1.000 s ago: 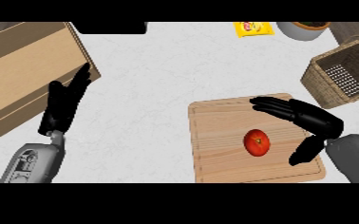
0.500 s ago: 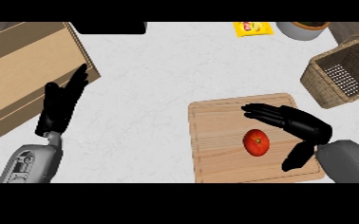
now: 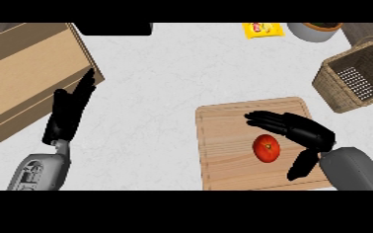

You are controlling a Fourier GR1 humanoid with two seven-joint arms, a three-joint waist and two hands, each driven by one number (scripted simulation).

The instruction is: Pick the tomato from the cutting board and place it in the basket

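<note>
You will find the round red tomato [image 3: 267,147] lying on the pale rectangular wooden cutting board [image 3: 226,148], which sits at the near right part of the white marbled counter [image 3: 182,74]. The tomato rests toward the right half of the board, nearer its front edge than its back edge. Your right hand [image 3: 310,133] is positioned over the board just beside the tomato on its right; its black fingers [image 3: 273,121] extend leftward past the back of the tomato and the thumb [image 3: 300,163] points down toward the front edge, so the tomato lies in the gap between them. The fingers are spread and released; they are not closed on the tomato, and contact cannot be confirmed. The brown woven wicker basket [image 3: 348,81] stands at the right edge of the counter, behind the board and apart from it, with a grated base visible inside. Your left hand [image 3: 67,113] rests at the near left of the counter, fingers straight and released, pointing toward the back, alongside the tan wooden box [image 3: 36,64] at the left edge. Along the back edge you have a yellow packet [image 3: 263,29], a grey bowl [image 3: 315,31] with dark contents, and a black rectangular item [image 3: 115,28].
</note>
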